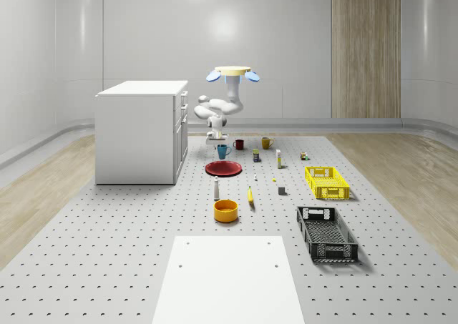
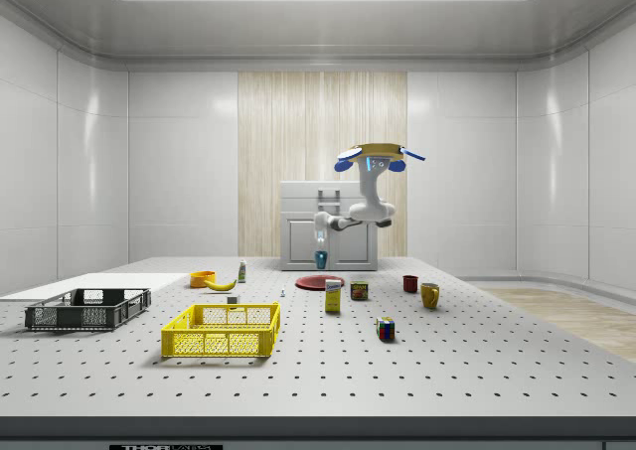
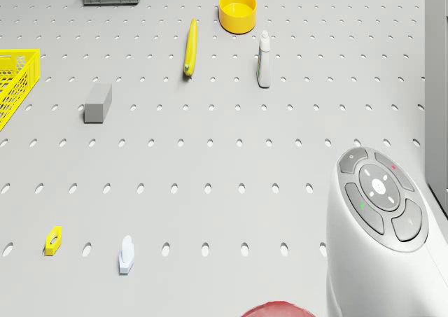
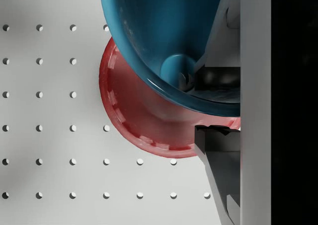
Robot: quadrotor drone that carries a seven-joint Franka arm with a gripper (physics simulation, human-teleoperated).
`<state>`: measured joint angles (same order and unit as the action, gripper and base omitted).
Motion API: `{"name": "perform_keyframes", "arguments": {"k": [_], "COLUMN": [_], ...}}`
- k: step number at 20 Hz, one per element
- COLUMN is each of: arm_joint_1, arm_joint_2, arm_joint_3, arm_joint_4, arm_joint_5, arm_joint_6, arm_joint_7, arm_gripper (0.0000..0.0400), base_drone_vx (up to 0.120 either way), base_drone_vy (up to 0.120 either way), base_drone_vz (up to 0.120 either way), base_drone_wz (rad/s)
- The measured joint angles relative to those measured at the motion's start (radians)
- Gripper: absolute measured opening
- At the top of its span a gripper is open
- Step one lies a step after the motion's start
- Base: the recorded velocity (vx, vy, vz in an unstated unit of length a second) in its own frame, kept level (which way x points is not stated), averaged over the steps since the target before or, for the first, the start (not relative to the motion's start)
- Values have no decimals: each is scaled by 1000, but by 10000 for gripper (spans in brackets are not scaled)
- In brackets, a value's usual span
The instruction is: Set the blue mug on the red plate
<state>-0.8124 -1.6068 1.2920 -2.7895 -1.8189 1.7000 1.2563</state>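
Bare pegboard around the red plate (image 1: 223,168); white cabinet (image 1: 142,131) close beside, small bottle (image 1: 216,189) nearby.

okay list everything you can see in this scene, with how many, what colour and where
blue mug: 1, blue, in the gripper above the table, just behind the plate
red plate: 1, red, on the table before the cabinet's corner
dark red mug: 1, behind the plate
yellow mug: 1, beside the dark red mug
yellow bowl: 1, nearer the camera than the plate
banana: 1, yellow, beside the bowl
white bottle: 1, between plate and bowl
yellow crate: 1, whole-scene view's right
black crate: 1, in front of the yellow crate
grey block: 1, left of the yellow crate
cabinet: 1, white, whole-scene view's left
drone: 1, hovering beside the cabinet, behind the plate
gripper: 1, white, shut on the mug
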Motion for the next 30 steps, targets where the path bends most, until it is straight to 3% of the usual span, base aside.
{"name": "perform_keyframes", "arguments": {"k": [12, 28, 30], "arm_joint_1": [7, -35, -36], "arm_joint_2": [2, 21, 24], "arm_joint_3": [-84, -216, -222], "arm_joint_4": [-19, 27, 30], "arm_joint_5": [-84, -209, -216], "arm_joint_6": [20, 61, 62], "arm_joint_7": [21, 39, 39], "arm_gripper": [100, 100, 202], "base_drone_vx": [0, 0, 0], "base_drone_vy": [0, 0, 0], "base_drone_vz": [0, 0, 0], "base_drone_wz": [0, 0, 0]}}
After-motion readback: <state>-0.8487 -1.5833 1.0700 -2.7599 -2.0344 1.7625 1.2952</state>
